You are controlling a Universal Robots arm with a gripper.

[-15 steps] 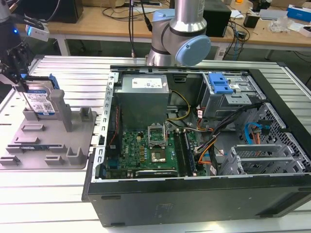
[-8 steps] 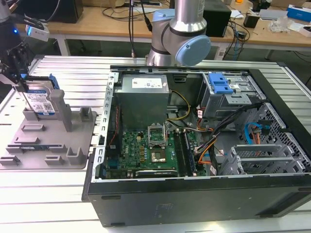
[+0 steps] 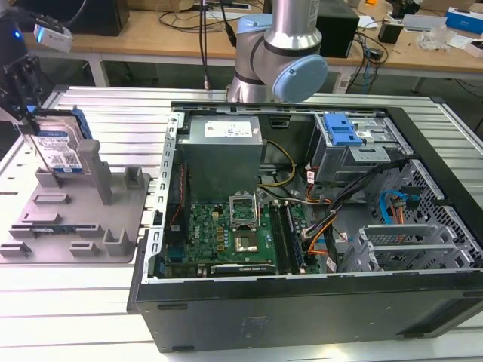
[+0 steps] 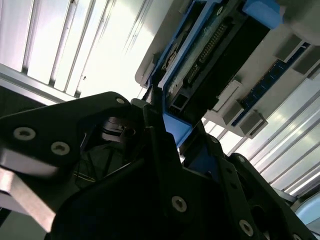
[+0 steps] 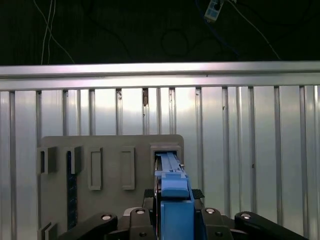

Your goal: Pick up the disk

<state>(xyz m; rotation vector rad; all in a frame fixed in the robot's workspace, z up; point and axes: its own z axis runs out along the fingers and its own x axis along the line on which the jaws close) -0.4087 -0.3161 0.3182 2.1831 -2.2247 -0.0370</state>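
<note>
The disk (image 3: 59,149) is a silver drive with a blue-and-white label and a blue frame. It stands on edge, slightly tilted, at the far corner of the grey fixture tray (image 3: 75,226) on the exterior view's left. My gripper (image 3: 30,124) reaches down onto its upper edge. In the first wrist view the disk (image 5: 170,165) runs edge-on between the black fingers, and the gripper (image 5: 173,200) is shut on its blue frame. In the second wrist view the disk's (image 4: 210,55) connector side shows beyond the gripper (image 4: 172,130).
The tray's upright posts (image 3: 92,170) stand close beside the disk. An open computer case (image 3: 302,226) fills the middle and the exterior view's right, with a blue-handled drive cage (image 3: 343,132) inside. The arm's base (image 3: 279,53) rises behind the case. Ribbed aluminium table (image 5: 250,150) surrounds the tray.
</note>
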